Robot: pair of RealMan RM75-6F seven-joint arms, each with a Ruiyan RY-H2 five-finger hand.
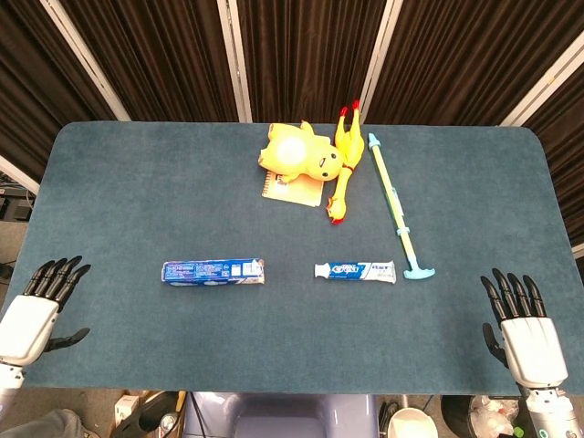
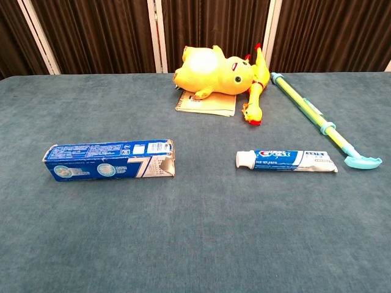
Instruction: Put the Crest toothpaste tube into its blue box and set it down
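Note:
The Crest toothpaste tube [image 1: 356, 271] [image 2: 286, 161] lies flat on the blue table, its white cap pointing left. The blue box [image 1: 213, 271] [image 2: 109, 161] lies flat to the tube's left, its torn open end facing the tube. In the head view my left hand [image 1: 35, 310] hovers at the table's near left corner, fingers spread and empty. My right hand [image 1: 524, 328] is at the near right corner, fingers apart, holding nothing. Both hands are far from the tube and box. The chest view shows neither hand.
A yellow plush toy [image 1: 299, 154] lies on a small notebook [image 1: 290, 190] at the back centre. A rubber chicken [image 1: 340, 164] lies beside it. A long green-and-blue stick [image 1: 395, 207] runs from the back to just right of the tube.

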